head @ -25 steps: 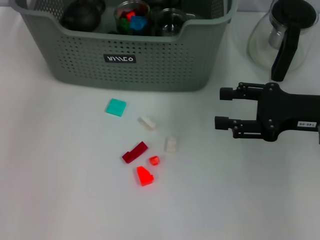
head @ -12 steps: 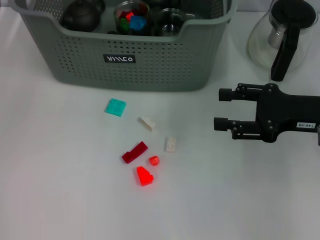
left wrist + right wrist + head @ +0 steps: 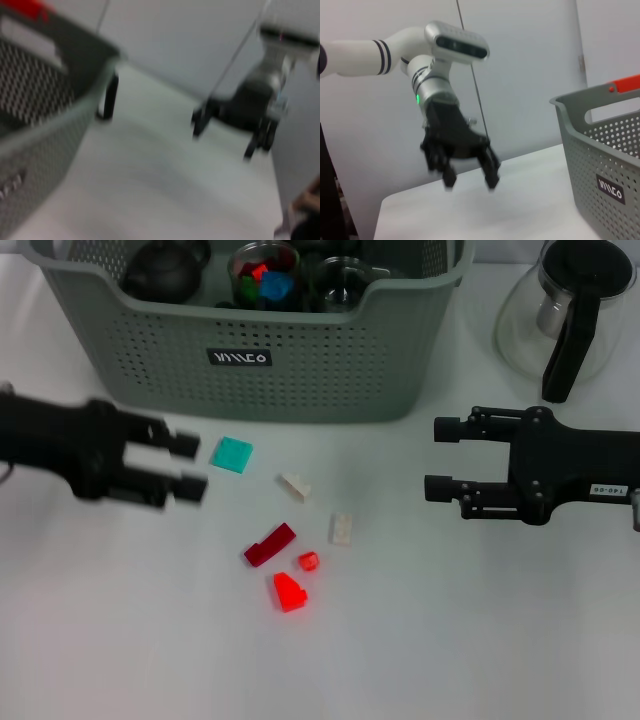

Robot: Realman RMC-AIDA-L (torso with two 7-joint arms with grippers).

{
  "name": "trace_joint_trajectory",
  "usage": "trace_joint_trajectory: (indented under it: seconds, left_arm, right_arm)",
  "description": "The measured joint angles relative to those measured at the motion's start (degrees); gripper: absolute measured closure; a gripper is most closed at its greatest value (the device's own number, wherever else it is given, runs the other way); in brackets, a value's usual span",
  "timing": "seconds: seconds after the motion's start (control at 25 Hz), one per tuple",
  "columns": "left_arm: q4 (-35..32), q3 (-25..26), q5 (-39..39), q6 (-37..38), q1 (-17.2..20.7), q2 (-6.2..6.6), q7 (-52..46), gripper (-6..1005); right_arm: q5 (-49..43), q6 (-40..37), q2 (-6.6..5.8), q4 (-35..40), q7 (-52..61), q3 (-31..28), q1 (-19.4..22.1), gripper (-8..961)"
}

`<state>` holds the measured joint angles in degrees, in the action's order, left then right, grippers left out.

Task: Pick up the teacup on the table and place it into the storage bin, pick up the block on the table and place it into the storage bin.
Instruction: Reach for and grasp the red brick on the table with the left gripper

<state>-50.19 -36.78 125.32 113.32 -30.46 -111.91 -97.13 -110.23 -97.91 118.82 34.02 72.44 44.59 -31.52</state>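
Observation:
Several small blocks lie on the white table in the head view: a teal square (image 3: 232, 454), two white ones (image 3: 295, 486) (image 3: 341, 529), a dark red bar (image 3: 269, 545), a small red piece (image 3: 308, 561) and a bright red wedge (image 3: 290, 592). The grey-green storage bin (image 3: 300, 360) stands behind them and holds a glass teacup (image 3: 345, 282), a glass cup of coloured blocks (image 3: 265, 270) and a dark pot (image 3: 165, 268). My left gripper (image 3: 193, 466) hovers open just left of the teal block. My right gripper (image 3: 437, 457) is open, right of the blocks. The right wrist view shows the left gripper (image 3: 470, 180) open.
A glass teapot with a black handle (image 3: 565, 315) stands at the back right, behind my right arm. In the right wrist view the bin's wall (image 3: 600, 165) is close by. The left wrist view is blurred and shows the bin (image 3: 45, 100).
My left arm has swung in from the left edge and now hovers beside the teal block. The right gripper has crept slightly left. The blocks have not moved.

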Motion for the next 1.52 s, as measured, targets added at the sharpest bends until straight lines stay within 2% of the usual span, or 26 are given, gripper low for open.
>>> trace_joint_trajectory:
  seconds: [0.2, 0.28, 0.36, 0.44, 0.48, 0.52, 0.84, 1.2, 1.52]
  left_arm:
    - [-6.73, -5.34, 8.55, -3.88, 0.11, -5.48, -0.27, 353]
    - [-9.43, -5.88, 11.62, -5.32, 0.04, -8.04, -0.27, 354]
    - [-11.84, -6.00, 13.45, -6.39, 0.01, -9.96, -0.27, 356]
    - [-15.96, -7.39, 15.54, -7.31, 0.44, -12.31, -0.77, 518]
    - [-15.96, -7.39, 15.54, -7.31, 0.44, -12.31, -0.77, 517]
    - [-16.84, -9.10, 15.86, -7.75, 0.68, -12.64, -1.82, 516]
    - [-16.79, -22.47, 17.09, -15.47, 1.12, -12.45, -10.71, 514]
    - [-17.69, -30.46, 17.56, -21.11, 0.67, -12.35, -18.47, 517]
    - [-22.66, -40.18, 20.44, -24.80, 2.79, -12.55, -24.45, 520]
  right_arm:
    - [0.04, 0.00, 0.00, 0.00, 0.03, -0.05, 0.04, 193]
    - [0.06, 0.00, 0.01, -0.02, 0.07, -0.02, 0.05, 193]
    - [0.07, 0.00, 0.06, -0.06, 0.10, -0.03, 0.05, 193]
    - [0.08, 0.00, 0.07, -0.08, 0.11, -0.04, 0.06, 193]
    - [0.09, 0.00, 0.08, -0.08, 0.12, -0.06, 0.06, 193]
    - [0.09, 0.00, 0.08, -0.09, 0.12, -0.09, 0.06, 193]
    - [0.11, 0.00, 0.09, -0.09, 0.16, -0.12, 0.13, 193]
    - [0.11, 0.00, 0.02, -0.01, 0.16, -0.12, -0.03, 193]
    - [0.11, 0.00, -0.09, 0.03, 0.15, -0.12, -0.01, 193]
